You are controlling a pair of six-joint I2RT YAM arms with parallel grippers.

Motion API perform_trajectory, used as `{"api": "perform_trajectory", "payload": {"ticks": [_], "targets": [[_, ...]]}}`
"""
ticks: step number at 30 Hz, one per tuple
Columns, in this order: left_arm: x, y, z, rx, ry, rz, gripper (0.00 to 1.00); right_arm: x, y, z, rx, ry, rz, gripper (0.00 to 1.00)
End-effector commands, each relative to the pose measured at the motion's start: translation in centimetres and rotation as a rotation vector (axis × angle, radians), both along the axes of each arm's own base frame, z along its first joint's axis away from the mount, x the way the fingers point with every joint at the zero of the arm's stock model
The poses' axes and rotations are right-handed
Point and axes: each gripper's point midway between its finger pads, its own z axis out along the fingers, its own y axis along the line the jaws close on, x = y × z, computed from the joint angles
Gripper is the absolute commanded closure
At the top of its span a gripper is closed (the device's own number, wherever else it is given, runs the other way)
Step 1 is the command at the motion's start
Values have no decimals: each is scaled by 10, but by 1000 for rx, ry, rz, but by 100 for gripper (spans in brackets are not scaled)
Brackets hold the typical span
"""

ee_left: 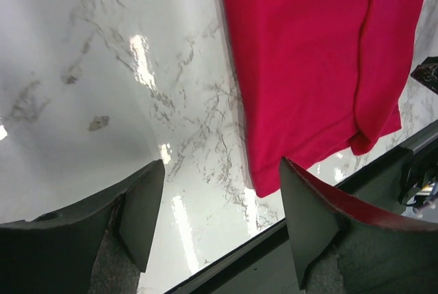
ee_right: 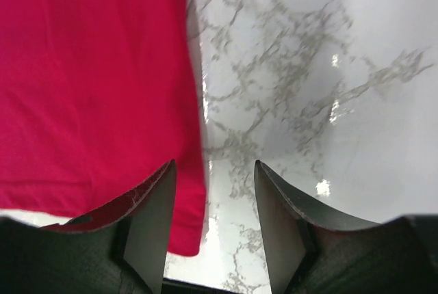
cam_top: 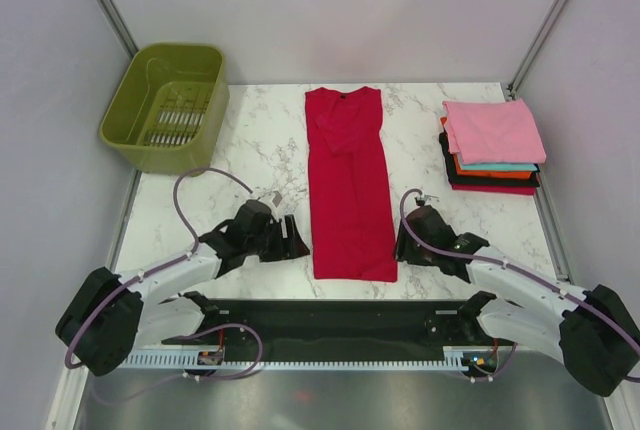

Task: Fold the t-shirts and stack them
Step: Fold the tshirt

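Flanking the red shirt (cam_top: 350, 190) at its near hem, left gripper (cam_top: 292, 238) and right gripper (cam_top: 404, 246) gape empty; it stretches away from both.

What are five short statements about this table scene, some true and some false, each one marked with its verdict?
1. The crimson t-shirt lies flat as a long narrow strip in the middle of the table. True.
2. A pink t-shirt lies on top of the stack of folded t-shirts. True.
3. The olive-green basket stands at the far right corner. False: the basket stands at the far left corner.
4. The left end effector is shut on the crimson t-shirt. False: its jaws stand open at the shirt's near left corner.
5. The right end effector hangs over the stack. False: it is low at the crimson t-shirt's near right corner, jaws open.
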Motion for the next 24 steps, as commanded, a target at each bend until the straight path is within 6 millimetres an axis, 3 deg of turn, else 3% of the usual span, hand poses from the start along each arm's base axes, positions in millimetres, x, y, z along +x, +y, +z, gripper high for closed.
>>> {"api": "perform_trajectory", "payload": {"ticks": [1, 6, 11, 21, 24], "targets": [[-15, -16, -4, -54, 38, -44, 25, -16, 12, 0, 63, 36, 33, 43], [-29, -22, -15, -50, 67, -70, 29, -27, 15, 9, 119, 6, 44, 43], [-43, -29, -24, -34, 95, -89, 34, -41, 20, -2, 122, 76, 87, 53], [-60, -44, -37, -30, 114, -119, 39, -56, 26, -12, 79, 122, 145, 54], [-62, -46, -39, -32, 117, -130, 46, -59, 28, -14, 67, 131, 159, 64]]}}
